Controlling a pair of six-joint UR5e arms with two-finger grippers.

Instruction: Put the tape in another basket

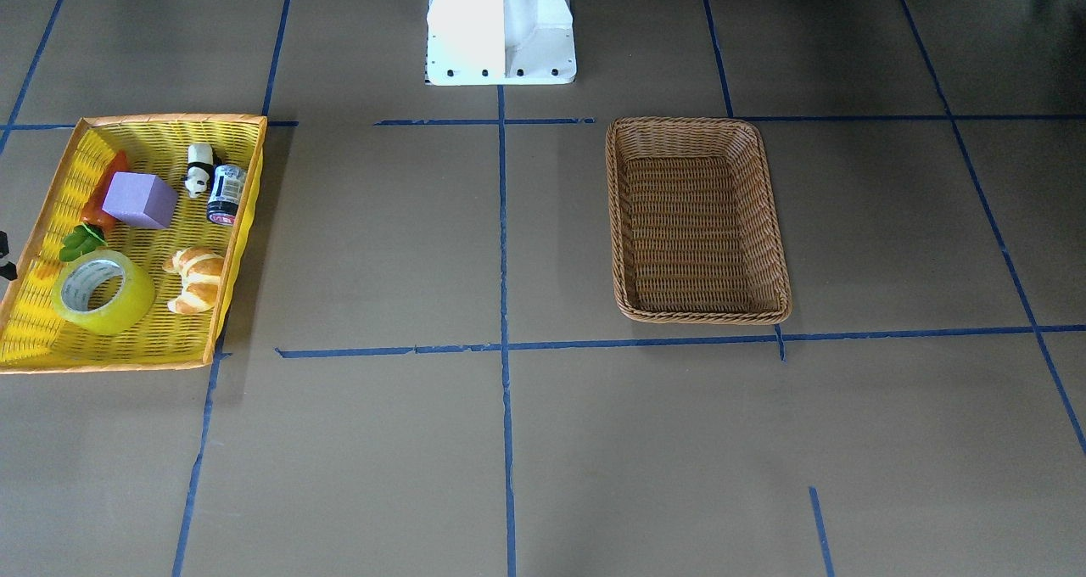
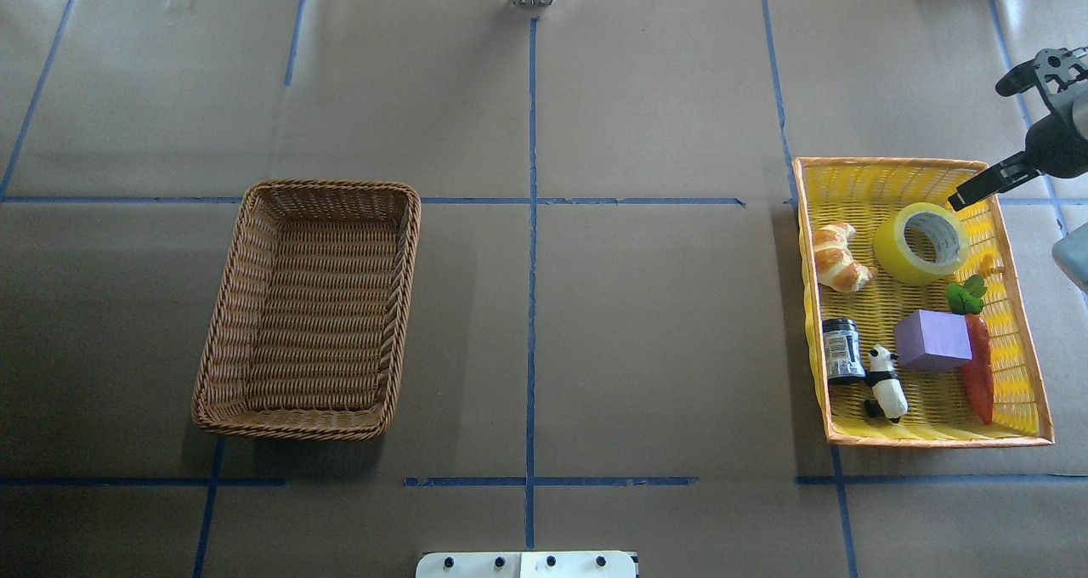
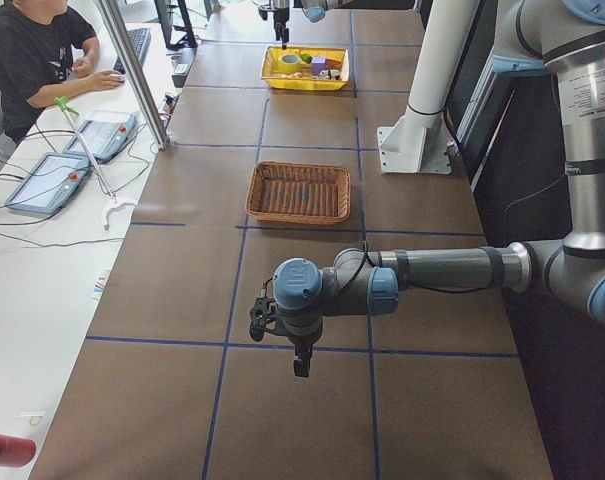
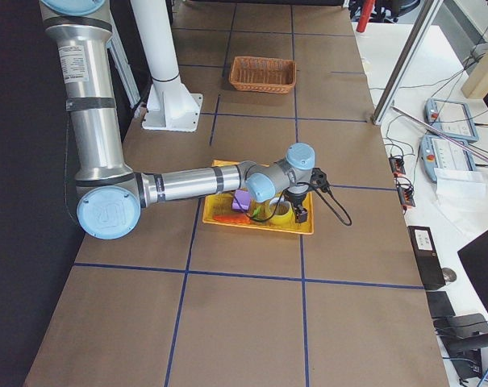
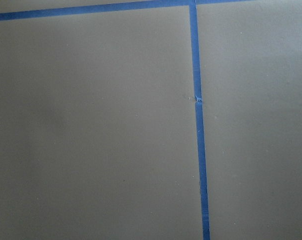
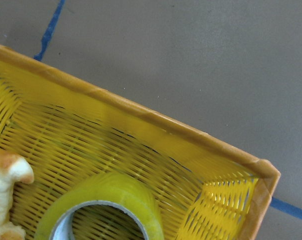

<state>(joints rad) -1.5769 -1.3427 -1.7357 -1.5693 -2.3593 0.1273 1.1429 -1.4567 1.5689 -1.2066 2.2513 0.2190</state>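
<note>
— Since the tape [image 2: 922, 242] lies in the yellow basket [image 2: 884, 163], beside the croissant [image 2: 837, 259], how should the right gripper [image 2: 977, 146] take it?

— Its jaws stand wide above the basket's far corner, just past the roll. I'd centre it, drop one finger into the core and one outside, clear of the rim, then close firmly.

— And the left gripper [image 3: 299, 355]?

— I can't tell its state; it hangs over bare table [image 2: 646, 323]. The brown basket [image 2: 310, 306] sits well apart.
</note>
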